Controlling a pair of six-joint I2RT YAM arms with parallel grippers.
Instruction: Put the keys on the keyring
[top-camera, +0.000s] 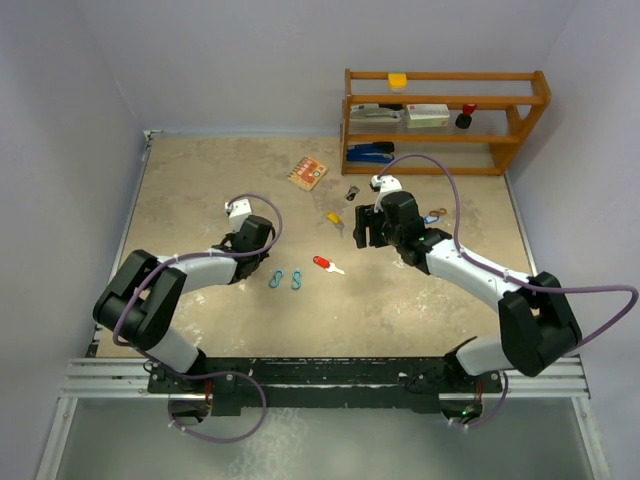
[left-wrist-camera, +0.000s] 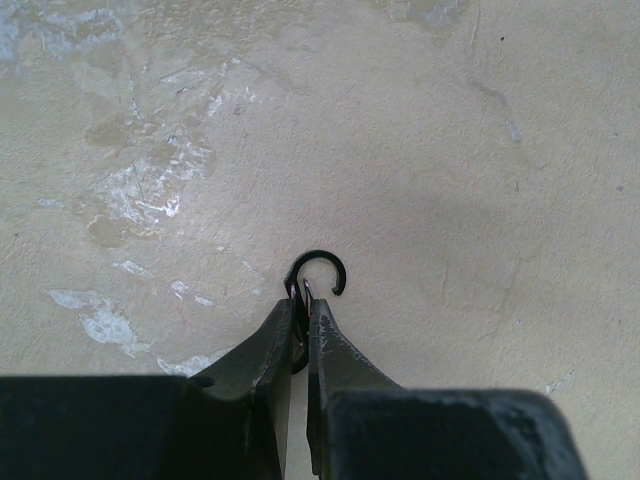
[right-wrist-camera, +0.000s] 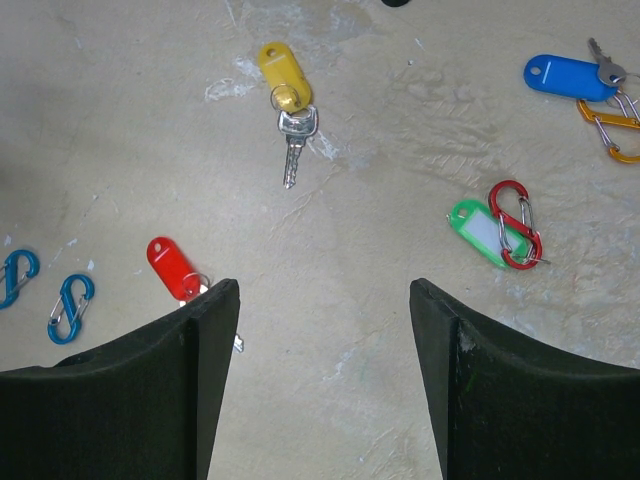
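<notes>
Keys (right-wrist-camera: 292, 135) are lying loose on the counter (right-wrist-camera: 380, 400) ahead of the right hand (right-wrist-camera: 322, 292). A yellow-tagged one is lying straight ahead. A red-tagged key (right-wrist-camera: 172, 265) is partly hiding behind one of that hand's fingers. A green tag (right-wrist-camera: 476, 232) is touching a red clip (right-wrist-camera: 517, 224), and a blue-tagged key (right-wrist-camera: 566, 76) is lying beside an orange clip (right-wrist-camera: 612, 128). Two blue clips (right-wrist-camera: 68, 306) are lying off to one side. The right hand is hovering with fingers spread wide, holding nothing. The left hand (left-wrist-camera: 303, 298) is pressing its fingers together, pinching a black keyring (left-wrist-camera: 320, 270), its loop gapped, over bare counter. A wooden shelf (top-camera: 445, 120) is standing along the far edge, and open surface is lying all around the left hand.
</notes>
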